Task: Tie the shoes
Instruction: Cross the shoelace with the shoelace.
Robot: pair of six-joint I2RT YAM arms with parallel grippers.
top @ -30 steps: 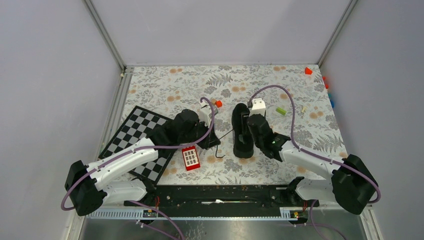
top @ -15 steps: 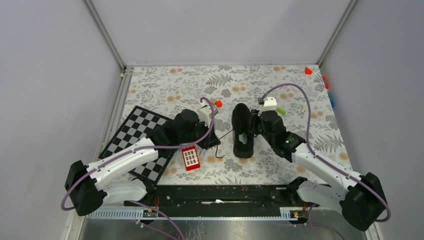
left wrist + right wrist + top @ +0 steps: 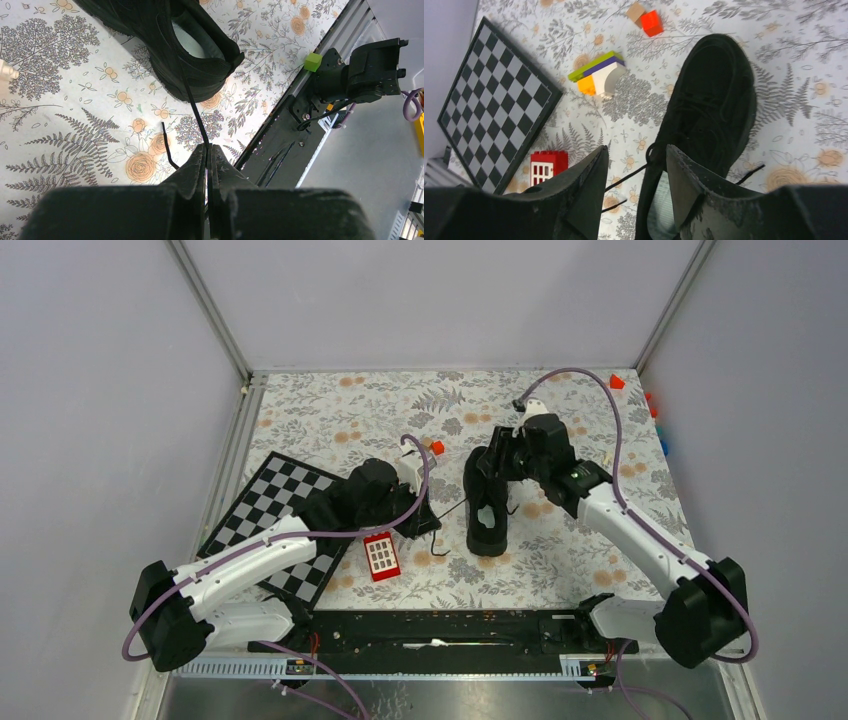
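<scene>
Top external view shows the right claw (image 3: 495,462), jaws apart, has risen and turned above the shoe (image 3: 488,540) mid-counter (image 3: 350,410), while the left claw (image 3: 207,152) stays clamped on one lace (image 3: 192,107), so the right is probably going for the other lace.

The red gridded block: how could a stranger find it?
Find the chessboard on the left of the table. Between its near right edge and the black sneaker lies the red block. Unlike the plain red cube farther back, it carries a white grid.
</scene>
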